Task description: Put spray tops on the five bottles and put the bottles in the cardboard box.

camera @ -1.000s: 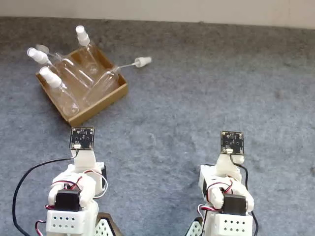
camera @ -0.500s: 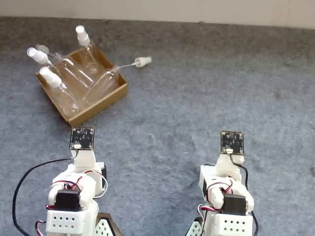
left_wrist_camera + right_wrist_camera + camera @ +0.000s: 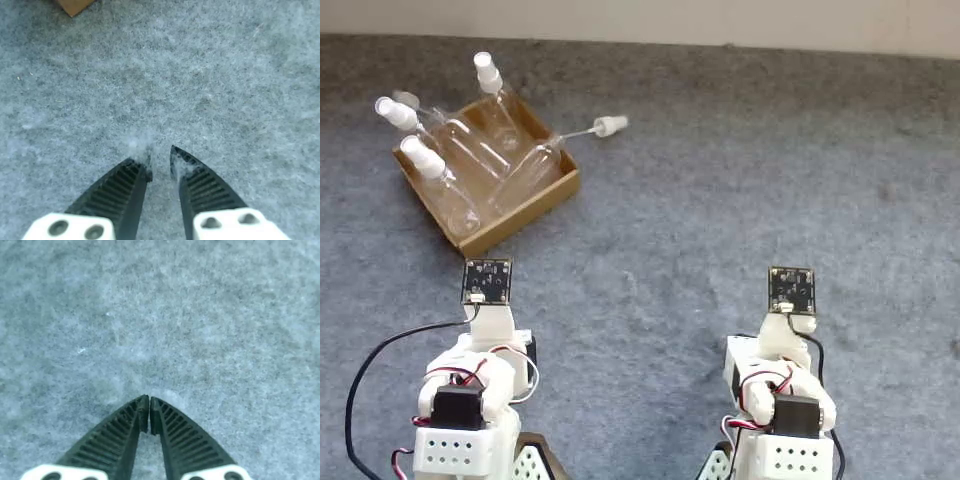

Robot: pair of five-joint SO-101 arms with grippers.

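High view: cardboard box is set far left on surface, capped bottles laid inside. One bottle is leaned on rim, its spray top seen outside box, apparently not seated. Top is judged best pressed along bottle axis, bottle braced. Wide bare room is seen between right arm and box.

Left wrist view: left tool slightly parted, empty, near surface.

Right wrist view: right tool clenched, empty.
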